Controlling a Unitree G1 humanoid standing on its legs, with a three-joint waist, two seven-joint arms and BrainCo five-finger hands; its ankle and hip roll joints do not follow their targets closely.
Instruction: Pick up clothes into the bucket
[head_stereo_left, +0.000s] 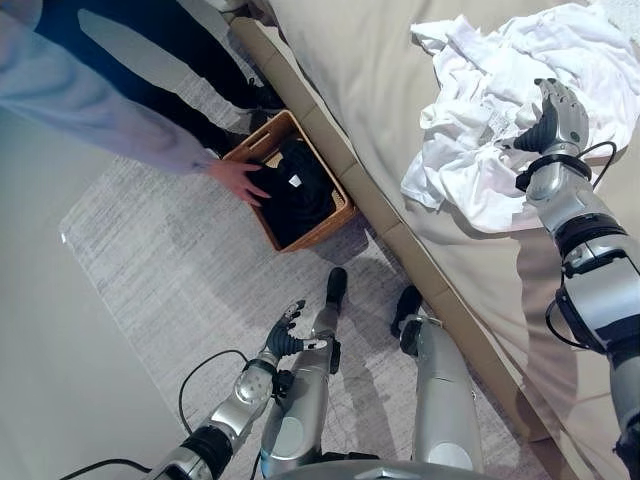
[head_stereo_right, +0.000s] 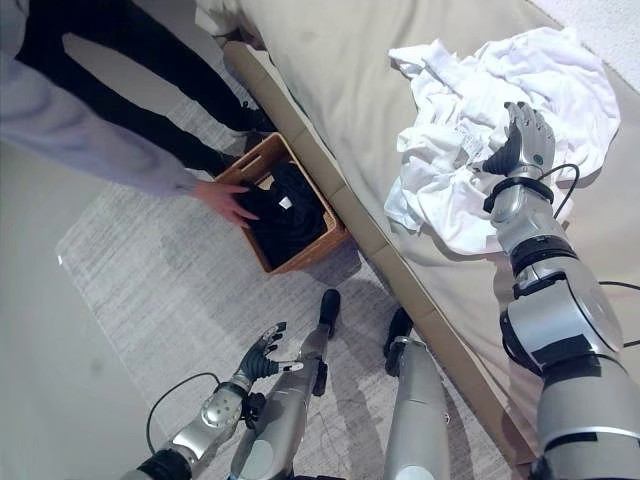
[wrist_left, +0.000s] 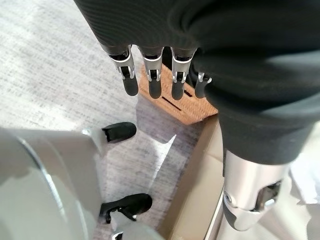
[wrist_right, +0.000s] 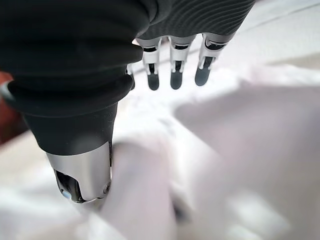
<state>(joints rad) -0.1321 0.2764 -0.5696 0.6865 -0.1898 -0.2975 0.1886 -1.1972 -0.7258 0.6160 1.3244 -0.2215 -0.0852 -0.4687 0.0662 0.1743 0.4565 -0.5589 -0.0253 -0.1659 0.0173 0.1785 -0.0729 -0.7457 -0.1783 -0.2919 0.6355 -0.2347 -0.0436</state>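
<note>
A crumpled pile of white clothes (head_stereo_left: 480, 110) lies on the beige bed (head_stereo_left: 370, 70). My right hand (head_stereo_left: 556, 112) hovers over the pile's right part with straight fingers (wrist_right: 174, 75) and nothing held; the white cloth (wrist_right: 240, 150) shows just below them. A brown basket (head_stereo_left: 262, 143) stands on the rug beside the bed and holds a dark garment (head_stereo_left: 300, 190). My left hand (head_stereo_left: 284, 336) hangs low over the rug, open and empty, its fingers (wrist_left: 154, 80) pointing toward the basket (wrist_left: 175, 102).
A person stands at the upper left, one hand (head_stereo_left: 238, 181) resting on the dark garment in the basket. The bed's padded edge (head_stereo_left: 400, 240) runs diagonally between rug and mattress. A grey rug (head_stereo_left: 170, 270) covers the floor.
</note>
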